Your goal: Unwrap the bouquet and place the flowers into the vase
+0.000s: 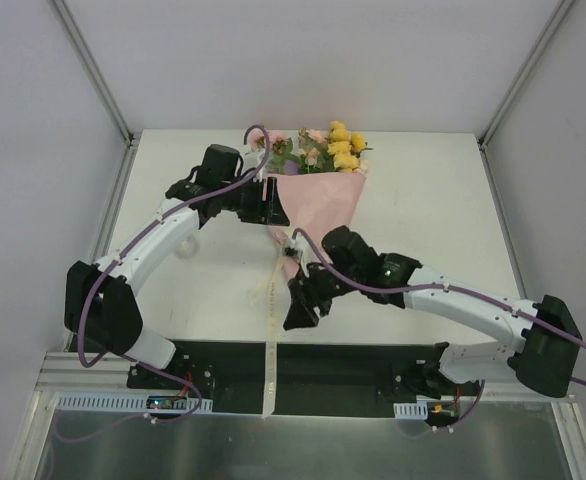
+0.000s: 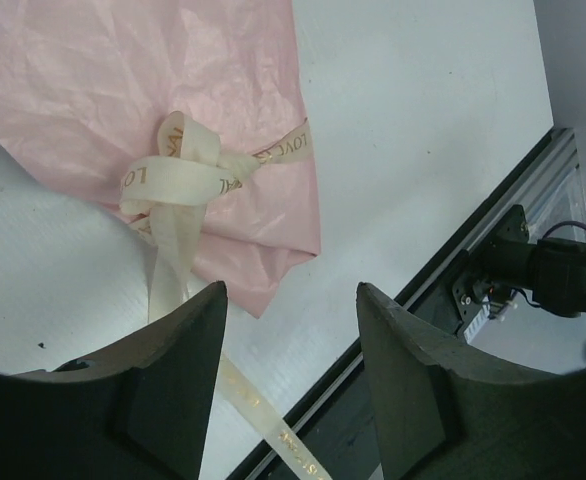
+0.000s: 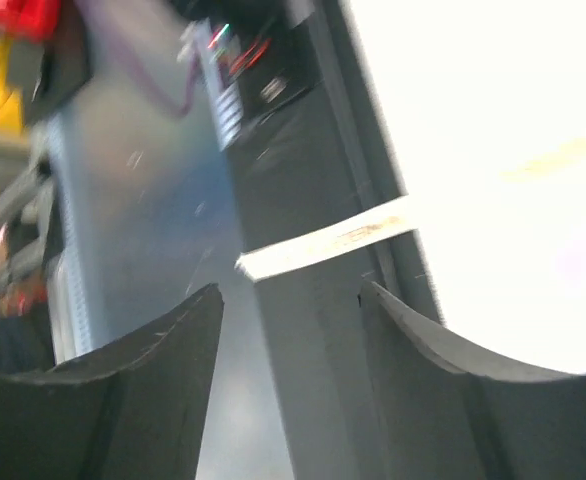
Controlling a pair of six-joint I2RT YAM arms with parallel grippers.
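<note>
Pink paper wraps the bouquet [image 1: 318, 195], which lies flat on the white desk [image 1: 433, 200] in the upper middle of the overhead view. Its cone narrows toward the centre of the frame. The flowers [image 1: 341, 148], yellow and pink heads with green leaves, fan out at its top end near the far edge of the desk. A cream ribbon bow [image 2: 188, 170] with gold lettering is tied around the narrow end of the cone. One long ribbon tail [image 1: 270, 350] runs straight down the frame, over the desk edge and across the black base plate [image 1: 353, 375].

The left pincer [image 1: 276, 208] sits at the left edge of the paper. In its wrist view the two dark fingers [image 2: 163, 400] stand clearly apart with nothing clamped between them. The bow lies above them in the frame, and the ribbon tail passes underneath the gap.

The right pincer [image 1: 298, 310] is just below the cone's tip, beside the ribbon tail. Its wrist view is blurred, but the fingers [image 3: 133, 400] are spread and grip nothing. A strip of ribbon [image 3: 323, 242] crosses the dark rail beyond them.
</note>
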